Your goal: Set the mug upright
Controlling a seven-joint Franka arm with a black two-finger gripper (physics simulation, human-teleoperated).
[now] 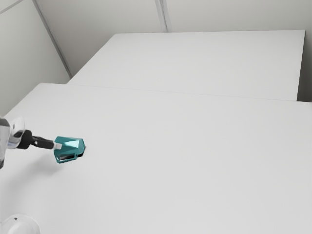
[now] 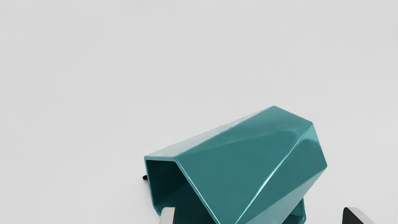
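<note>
Arm: in the exterior view, the white and black arm is reaching in from the exterior view's left.
Rounded part: a white, domed piece is showing in the exterior view's lower left corner.
Gripper: the black gripper is meeting the mug's outline in the exterior view; in the wrist view its fingers are standing wide apart, one overlapping the open mouth and the other showing a gap to the mug, so the claw is not clamping anything.
Mug: the faceted teal mug is lying on its side on the table, its mouth facing sideways and its body partly extending between the fingers.
Dark tip: a small black piece is protruding just beside the mouth's rim.
Table: the plain white table is supporting the mug.
Rear surface: a second white surface is extending behind the table.
</note>
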